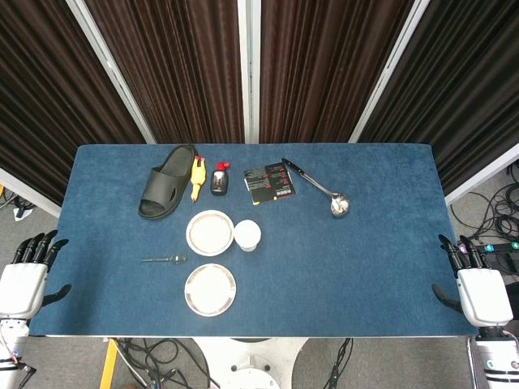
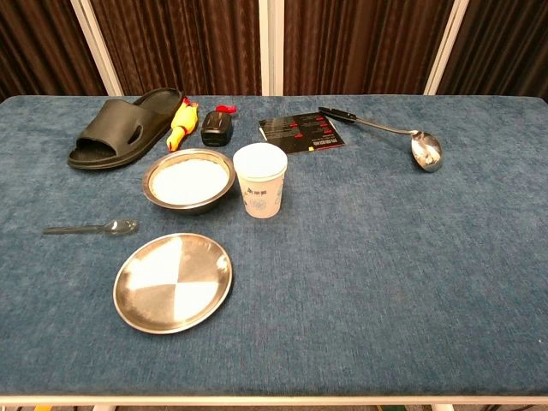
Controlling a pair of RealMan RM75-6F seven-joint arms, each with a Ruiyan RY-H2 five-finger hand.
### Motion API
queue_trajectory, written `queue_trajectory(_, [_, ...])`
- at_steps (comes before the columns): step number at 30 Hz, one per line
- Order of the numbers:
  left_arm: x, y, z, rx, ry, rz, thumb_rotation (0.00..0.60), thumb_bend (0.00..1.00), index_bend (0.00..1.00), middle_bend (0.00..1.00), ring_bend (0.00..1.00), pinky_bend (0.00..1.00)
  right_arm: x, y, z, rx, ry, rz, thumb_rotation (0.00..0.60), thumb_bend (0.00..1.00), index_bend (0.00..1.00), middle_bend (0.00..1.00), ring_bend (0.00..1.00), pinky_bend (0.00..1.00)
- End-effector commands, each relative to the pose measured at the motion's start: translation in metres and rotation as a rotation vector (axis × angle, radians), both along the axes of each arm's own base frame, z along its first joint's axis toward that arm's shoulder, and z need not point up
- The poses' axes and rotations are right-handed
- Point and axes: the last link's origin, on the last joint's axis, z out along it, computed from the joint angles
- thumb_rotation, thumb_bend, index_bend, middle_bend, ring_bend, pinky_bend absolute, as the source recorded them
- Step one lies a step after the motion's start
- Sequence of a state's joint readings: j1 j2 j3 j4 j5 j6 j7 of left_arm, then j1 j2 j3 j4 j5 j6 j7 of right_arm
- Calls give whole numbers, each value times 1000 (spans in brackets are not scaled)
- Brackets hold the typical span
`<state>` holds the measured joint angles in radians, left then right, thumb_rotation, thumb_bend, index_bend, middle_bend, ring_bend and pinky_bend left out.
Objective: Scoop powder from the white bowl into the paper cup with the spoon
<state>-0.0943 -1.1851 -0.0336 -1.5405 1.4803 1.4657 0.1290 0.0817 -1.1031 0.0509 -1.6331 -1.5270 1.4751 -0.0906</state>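
Though printed, paper cup unreadable

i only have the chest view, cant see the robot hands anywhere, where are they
Observer: Both sit off the table's near corners in the head view, left robot hand and right robot hand, holding nothing.
Operator: fingers open or curled
Observer: Apart on both, pointing toward the table.
Operator: which one is nearer the spoon
Observer: The left; the small spoon lies left of the bowl and the paper cup.
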Motion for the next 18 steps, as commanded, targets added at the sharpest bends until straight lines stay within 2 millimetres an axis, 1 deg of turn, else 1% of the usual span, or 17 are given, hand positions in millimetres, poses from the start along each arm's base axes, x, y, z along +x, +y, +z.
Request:
queue_trajectory(1, [0,1,-1,-5,-9,9,600,201,234,187,111,135,0,-1,0,2,0,1,600,144,40,238,53,197])
queue_trajectory(4, [0,2,-1,-6,-15,15,600,200,234,187,112,135,1,-1,0,2,2,3,600,145,41,239,53,197])
queue_trajectory(11, [2,11,0,0,-31,8,600,196,233,187,112,135,3,-2,4,-17,-2,14,600,144,46,245,53,197])
queue_trajectory(15, [5,27,-4,-14,-42,-9,600,193,244,187,112,135,4,-6,9,-36,5,21,600,144,47,245,53,197])
queue_trajectory(18, [5,45,-12,-43,-58,-13,600,193,278,231,139,135,5,-10,12,-44,9,24,600,143,47,246,53,197])
